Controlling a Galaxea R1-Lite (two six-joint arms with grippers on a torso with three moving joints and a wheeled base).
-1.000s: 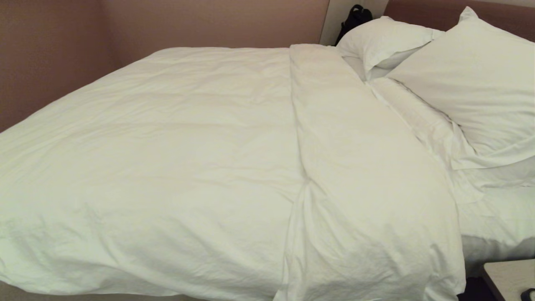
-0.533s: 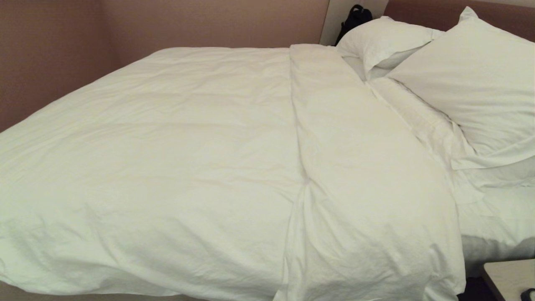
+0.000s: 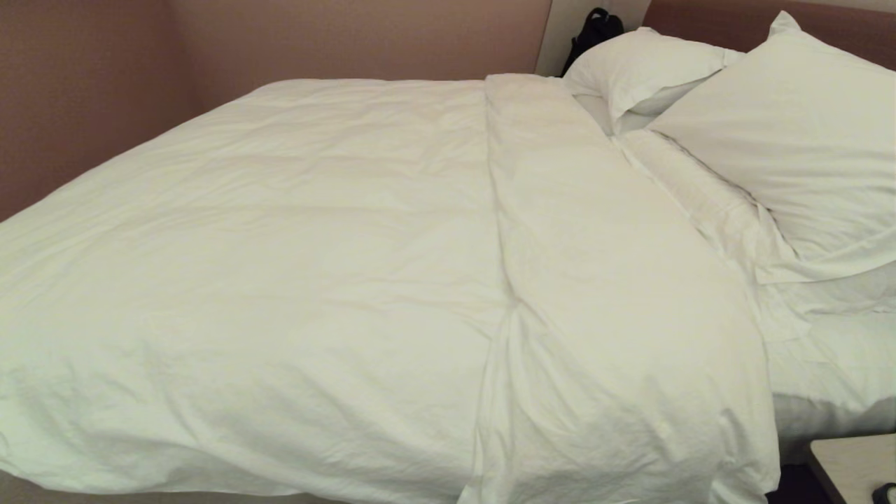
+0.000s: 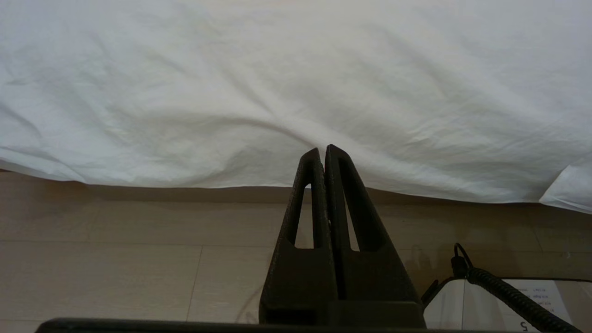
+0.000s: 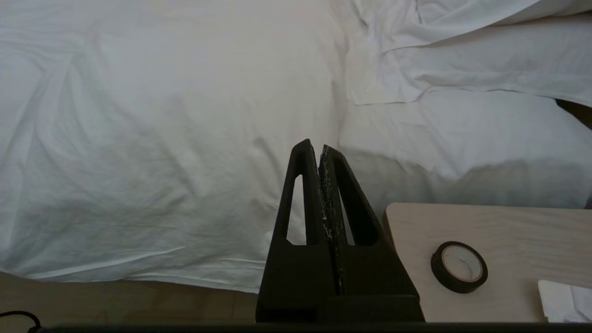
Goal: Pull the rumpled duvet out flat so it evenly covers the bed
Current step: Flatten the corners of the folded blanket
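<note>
The big white duvet (image 3: 336, 280) lies spread over the bed (image 3: 826, 406), up to 2 pillows (image 3: 791, 133). The left gripper (image 4: 323, 150) and right gripper (image 5: 314, 147) are both pinched closed, holding nothing.

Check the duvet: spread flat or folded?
Spread over most of the bed, but the duvet has a turned-back band at the pillow end; sheet beyond it is uncovered.
</note>
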